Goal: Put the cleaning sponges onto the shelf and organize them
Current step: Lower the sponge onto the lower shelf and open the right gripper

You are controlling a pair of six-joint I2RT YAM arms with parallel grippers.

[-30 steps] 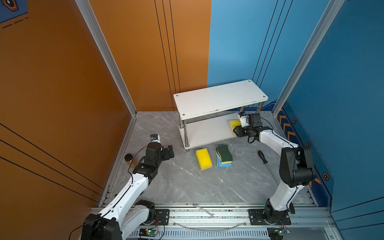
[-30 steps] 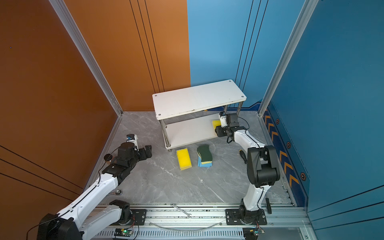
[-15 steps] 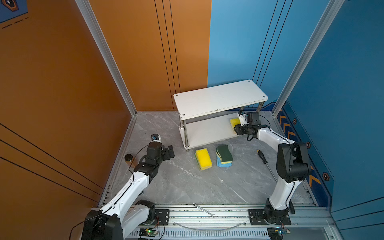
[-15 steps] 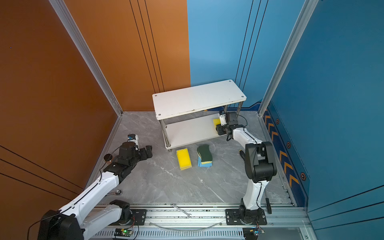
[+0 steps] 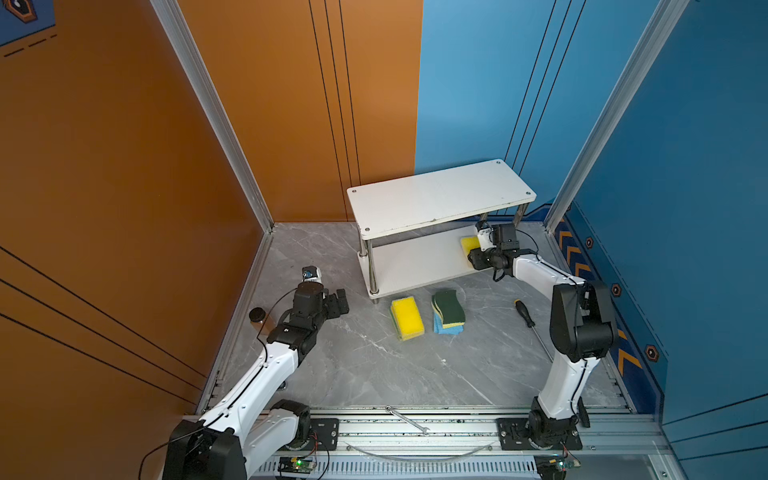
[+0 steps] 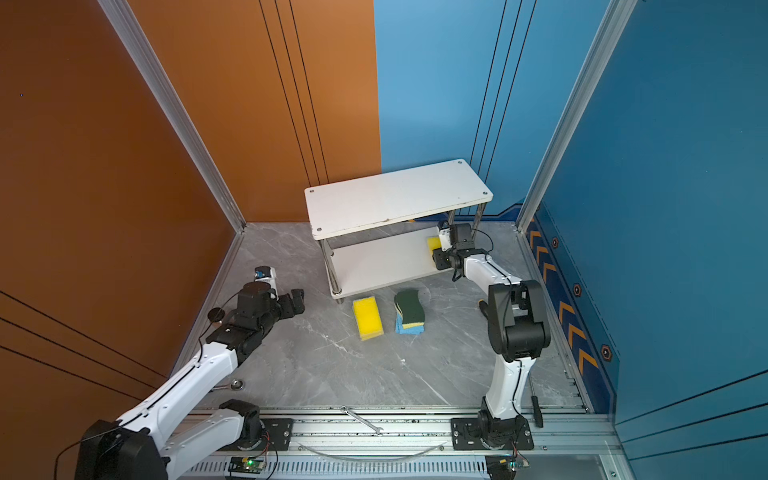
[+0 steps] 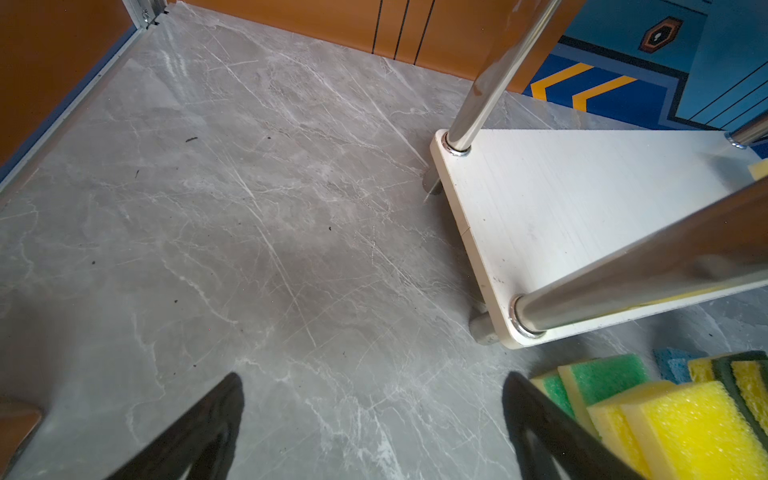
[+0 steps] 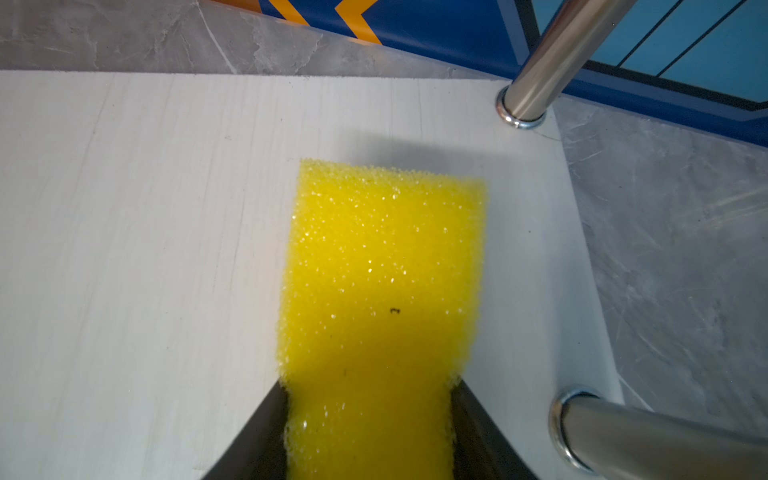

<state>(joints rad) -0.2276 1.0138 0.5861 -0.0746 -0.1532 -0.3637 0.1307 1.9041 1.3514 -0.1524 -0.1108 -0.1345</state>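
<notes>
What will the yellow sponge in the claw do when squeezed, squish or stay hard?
Probably squish: the sponge looks narrower where the right gripper pinches it. It is likely light, since it is full of tiny holes. Its rough surface should make slipping unlikely.

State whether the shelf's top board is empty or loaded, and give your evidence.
Empty: in both top views the top board is bare white; the yellow sponge is over the lower board.
</notes>
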